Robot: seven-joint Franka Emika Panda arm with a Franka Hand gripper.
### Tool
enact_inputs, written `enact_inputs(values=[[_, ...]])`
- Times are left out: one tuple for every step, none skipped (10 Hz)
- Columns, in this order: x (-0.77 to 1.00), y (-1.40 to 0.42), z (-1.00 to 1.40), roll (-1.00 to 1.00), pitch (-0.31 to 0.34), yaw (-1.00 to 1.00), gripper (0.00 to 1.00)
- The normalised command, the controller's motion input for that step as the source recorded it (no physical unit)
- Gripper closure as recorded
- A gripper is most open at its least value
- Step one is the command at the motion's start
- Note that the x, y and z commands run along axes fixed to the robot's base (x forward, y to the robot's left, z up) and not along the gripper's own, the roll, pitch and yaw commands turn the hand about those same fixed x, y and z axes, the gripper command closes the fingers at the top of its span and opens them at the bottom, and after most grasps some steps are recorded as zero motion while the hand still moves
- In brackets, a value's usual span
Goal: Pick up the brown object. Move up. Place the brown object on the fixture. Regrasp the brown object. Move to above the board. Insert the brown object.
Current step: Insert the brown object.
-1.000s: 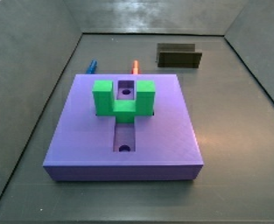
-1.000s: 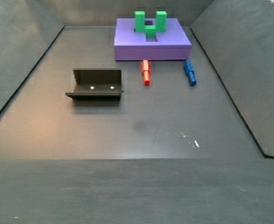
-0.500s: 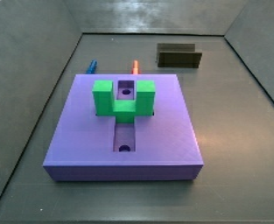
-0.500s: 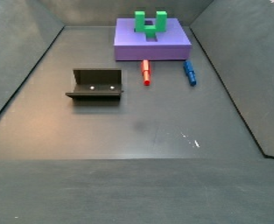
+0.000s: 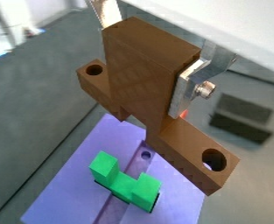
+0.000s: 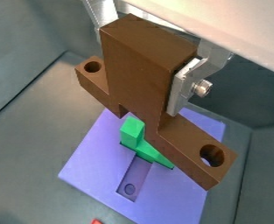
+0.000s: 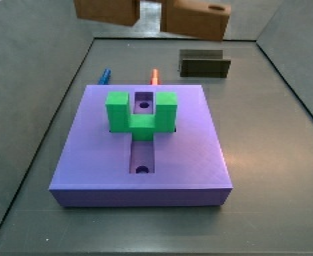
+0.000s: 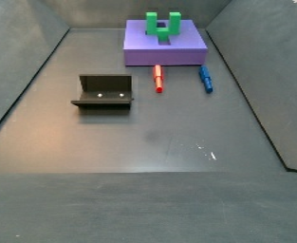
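You are looking at a dark grey desk (image 8: 151, 142) walled in by grey panels. On it, at one end, lies the purple board (image 7: 145, 150), a flat slab with a long groove down its middle and a green U-shaped block (image 7: 139, 112) standing over that groove. In both side views the fixture (image 8: 103, 93) sits on the bare desk well apart from the board, with a thin orange peg (image 8: 158, 80) and a blue peg (image 8: 205, 78) lying just beside the board's edge, to one side of the fixture.

The gripper (image 5: 151, 66) is high above the board and clamped on the brown object (image 5: 145, 83). In both wrist views you can see the silver finger (image 6: 186, 83) pressed flat against the tall middle part of the piece, while the long bar sticks out to both sides below, with a round hole near each end. In a wrist view (image 6: 139, 96) the brown object hangs over the green block and the groove, clear of both.

In a side view you catch only the brown object (image 7: 199, 18) at the top edge of the frame, up in the air above the far end of the board. The gripper itself is cut off there. It is out of frame in the side view that shows the fixture's open side.
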Motion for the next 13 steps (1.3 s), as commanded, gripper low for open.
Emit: enact_inputs(values=[[-0.02, -0.07, -0.24, -0.15, -0.17, -0.96, 1.0], [0.0, -0.07, -0.16, -0.16, -0.18, -0.96, 1.0], [0.0, -0.06, -0.11, -0.18, -0.129, -0.95, 1.0], [0.0, -0.04, -0.05, -0.16, -0.097, -0.95, 1.0], [-0.04, -0.02, -0.01, -0.15, -0.07, -0.93, 1.0], [-0.11, -0.02, -0.02, -0.17, -0.087, -0.87, 1.0], [-0.18, -0.01, -0.02, -0.13, -0.099, -0.71, 1.0], [-0.14, -0.02, -0.07, -0.05, -0.066, -0.56, 1.0], [-0.06, -0.06, -0.16, 0.0, -0.027, -0.39, 1.0], [0.0, -0.04, -0.2, 0.0, -0.026, -0.43, 1.0], [0.02, -0.03, -0.21, 0.0, -0.063, -0.58, 1.0], [0.05, -0.04, -0.22, -0.05, -0.093, -0.66, 1.0], [0.25, -0.01, -0.22, -0.07, -0.056, -0.78, 1.0]])
